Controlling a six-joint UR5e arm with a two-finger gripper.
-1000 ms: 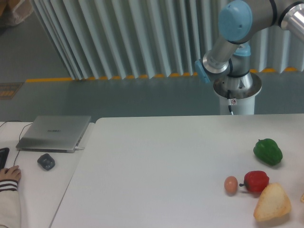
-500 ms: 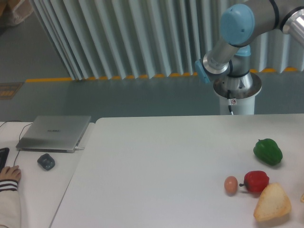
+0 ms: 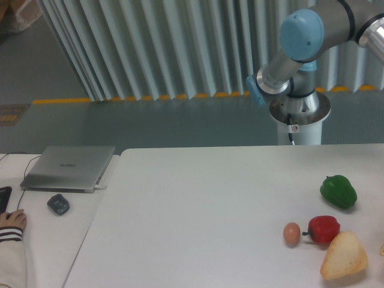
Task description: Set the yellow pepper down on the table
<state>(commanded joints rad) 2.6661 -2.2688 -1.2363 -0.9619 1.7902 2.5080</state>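
Right, table point(image 3: 198, 198): big white top with rounded corners, fills the lower frame
Arm point(image 3: 303, 36): grey with blue joint caps, on a round base behind the table's far edge, runs out of frame top right
Gripper: out of frame, cannot tell if fingers are spread or pressed together
Desk point(image 3: 42, 240): narrower white one, left of table
Laptop point(image 3: 69, 168): grey, lid closed, on desk
Bread wedge point(image 3: 344, 255): pale tan, near right front edge, touching red pepper
Green pepper point(image 3: 338, 191): right side, apart from the others
Red pepper point(image 3: 324, 229): between egg and bread
Person's hand point(image 3: 12, 221): striped cuff, bottom left on desk
Mouse point(image 3: 58, 204): dark, in front of laptop
Egg point(image 3: 291, 233): brown, just left of red pepper
Yellow pepper: only a yellowish sliver at the right edge, cannot tell if that's it
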